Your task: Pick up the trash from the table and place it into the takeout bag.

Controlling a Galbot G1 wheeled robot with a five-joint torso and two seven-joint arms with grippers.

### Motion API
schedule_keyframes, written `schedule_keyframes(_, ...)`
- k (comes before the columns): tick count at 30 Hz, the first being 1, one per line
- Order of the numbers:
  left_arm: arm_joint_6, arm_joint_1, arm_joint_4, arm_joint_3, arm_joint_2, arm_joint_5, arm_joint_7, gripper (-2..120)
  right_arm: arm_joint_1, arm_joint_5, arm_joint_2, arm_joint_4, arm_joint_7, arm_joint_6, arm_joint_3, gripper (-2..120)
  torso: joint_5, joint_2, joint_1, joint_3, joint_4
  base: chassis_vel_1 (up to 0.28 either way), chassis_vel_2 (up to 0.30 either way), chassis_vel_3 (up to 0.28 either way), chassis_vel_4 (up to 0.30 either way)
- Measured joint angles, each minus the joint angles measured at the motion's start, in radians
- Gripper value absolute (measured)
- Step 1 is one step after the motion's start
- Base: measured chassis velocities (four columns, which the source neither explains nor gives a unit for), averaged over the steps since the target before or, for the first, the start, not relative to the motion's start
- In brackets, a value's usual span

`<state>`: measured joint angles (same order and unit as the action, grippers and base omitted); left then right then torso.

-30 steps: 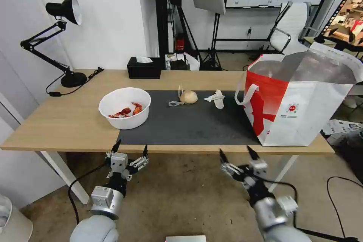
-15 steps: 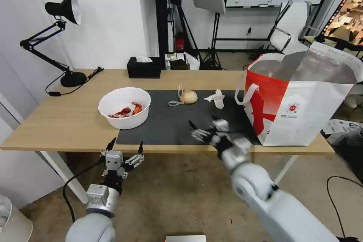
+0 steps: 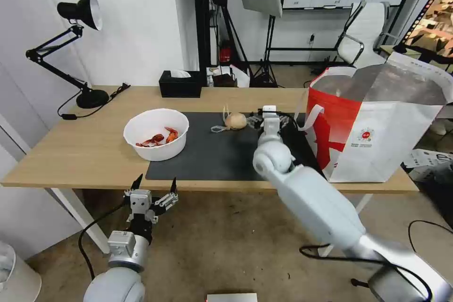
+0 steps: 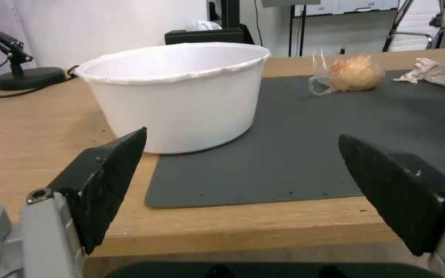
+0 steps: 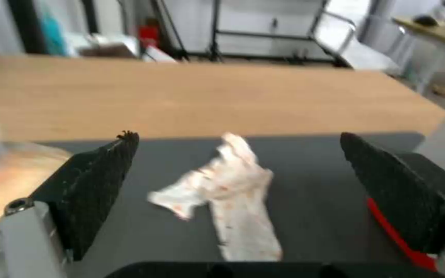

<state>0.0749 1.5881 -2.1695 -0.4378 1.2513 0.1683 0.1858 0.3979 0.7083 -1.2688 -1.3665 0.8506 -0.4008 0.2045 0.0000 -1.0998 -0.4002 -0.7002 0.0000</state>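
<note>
On the table [image 3: 85,151] lies a dark mat [image 3: 212,155]. A white bowl [image 3: 155,140] with red shells stands at the mat's left edge. Farther back sits a beige lump [image 3: 235,121]. My right gripper [image 3: 270,115] reaches over the mat between the lump and the takeout bag [image 3: 373,122]. In the right wrist view it is open [image 5: 239,136], with a crumpled white tissue [image 5: 228,189] lying on the mat between its fingers. My left gripper [image 3: 155,181] hangs open just in front of the table's front edge, facing the bowl [image 4: 181,92].
A black desk lamp [image 3: 78,14] stands at the table's far left and a black tissue box [image 3: 179,85] at the back edge. The tall bag fills the table's right end. Stands and a chair [image 3: 363,33] are in the room behind.
My right arm has swung from in front of the table's front edge and out over the mat to the tissue. The left gripper has shifted slightly sideways.
</note>
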Motion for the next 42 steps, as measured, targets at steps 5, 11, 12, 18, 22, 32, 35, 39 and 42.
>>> schedule_keyframes(5,-0.002,-0.003,0.003,0.002,-0.002,0.001,0.0,100,-0.018,0.002,-0.017,0.079,0.0,-0.003,-0.014,100,-0.0001,0.0,0.0,0.0,-0.0002,0.0,0.0,0.0,0.0)
schedule_keyframes(11,-0.002,-0.013,0.01,0.011,-0.009,0.003,0.0,100,-0.036,0.003,-0.046,0.153,-0.018,-0.005,-0.024,100,-0.0001,0.0,0.0,0.0,0.0,0.0,0.0,0.0,0.0)
schedule_keyframes(12,-0.002,-0.013,0.012,0.013,-0.01,0.004,0.0,100,-0.038,0.003,-0.052,0.162,-0.021,-0.007,-0.026,100,0.0,0.0,0.0,0.0,0.0,0.0,0.0,0.0,0.0)
schedule_keyframes(18,-0.002,-0.012,0.012,0.015,-0.011,0.005,0.0,100,-0.051,0.011,-0.06,0.189,-0.066,-0.036,-0.027,100,-0.0001,0.0,0.0,0.0,0.0,0.0,0.0,0.0,0.0)
schedule_keyframes(22,-0.002,-0.012,0.012,0.016,-0.01,0.006,0.0,100,-0.06,0.017,-0.059,0.209,-0.1,-0.045,-0.018,100,0.0,0.0,0.0,0.0,0.0,0.0,0.0,0.0,0.0)
schedule_keyframes(32,-0.003,-0.013,0.014,0.017,-0.012,0.007,0.0,100,-0.085,0.019,-0.077,0.276,-0.139,-0.049,-0.027,100,-0.0001,0.0,0.0,0.0,0.0,0.0,0.0,0.0,0.0)
schedule_keyframes(35,-0.003,-0.014,0.016,0.019,-0.013,0.008,0.0,100,-0.088,0.021,-0.086,0.295,-0.14,-0.051,-0.037,100,-0.0001,0.0,0.0,0.0,0.0,0.0,0.0,0.0,0.0)
schedule_keyframes(39,-0.003,-0.015,0.018,0.021,-0.015,0.008,0.0,100,-0.09,0.021,-0.096,0.312,-0.142,-0.052,-0.049,100,-0.0001,0.0,0.0,0.0,0.0,0.0,0.0,0.0,0.0)
schedule_keyframes(42,-0.003,-0.018,0.02,0.022,-0.017,0.011,0.0,100,-0.092,0.021,-0.1,0.321,-0.151,-0.051,-0.055,100,-0.0001,0.0,0.0,0.0,0.0,0.0,0.0,0.0,0.0)
